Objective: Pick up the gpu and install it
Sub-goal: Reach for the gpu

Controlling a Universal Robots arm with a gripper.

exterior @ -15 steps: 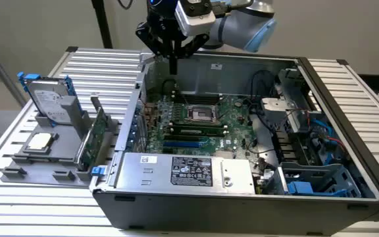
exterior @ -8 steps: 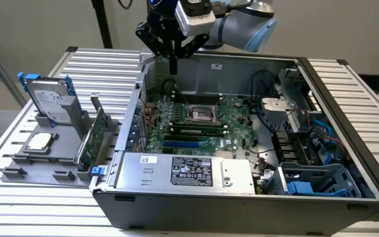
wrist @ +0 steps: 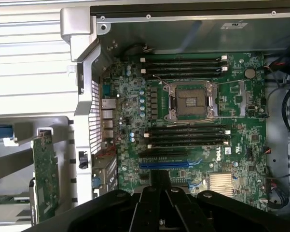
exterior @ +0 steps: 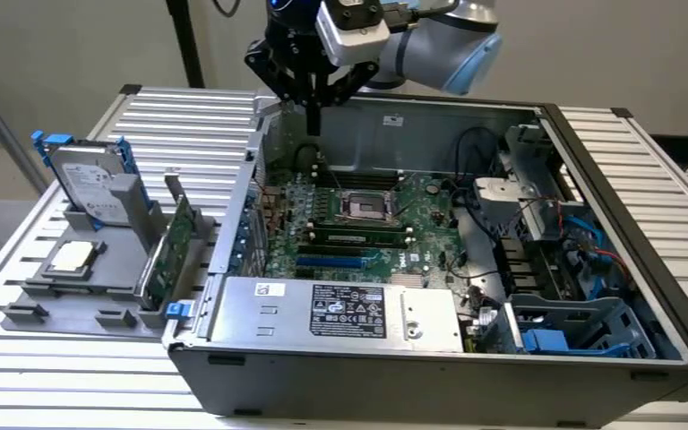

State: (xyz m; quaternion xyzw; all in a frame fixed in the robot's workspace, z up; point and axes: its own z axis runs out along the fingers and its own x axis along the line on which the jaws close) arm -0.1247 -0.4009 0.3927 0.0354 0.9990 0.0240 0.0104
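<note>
Far left, holder (exterior: pixel 33 309): grey rack on the slatted surface (exterior: pixel 69 394), at the exterior view's left. It carries a drive, a chip and the gpu close together.
Drive (exterior: pixel 87 179): upright in its blue frame, near the gpu. A descent aimed too far that way would likely land on the wrong part.
Chip (exterior: pixel 72 258): flat in its pocket and, by the look of it, loose. A knock to the holder could shift it.
Gpu (exterior: pixel 167 253): on edge in a slot of the holder, just beside the case's outer wall, not yet picked. It is thin and tall, so I judge an off-centre pinch could tilt it or jam it in the slot. Its bracket could also catch the wall.
Case wall (exterior: pixel 252 179): stands between gpu and board. A low carry over it risks a strike.
Claw (exterior: pixel 312 107): fingers pinched together, gripping nothing, hanging above the board inside the case, well apart from the gpu. Closed like this it cannot straddle the card and would only press on its top edge.
Board (exterior: pixel 362 210): bare socket and memory sticks lie near the slots. A misplaced card could scrape them.
Blue slot (wrist: pixel 164 165): narrow, so a skewed card may bind or bend contacts.
Cables (exterior: pixel 541 215): loose at the exterior view's right, where they could snag the arm.
</note>
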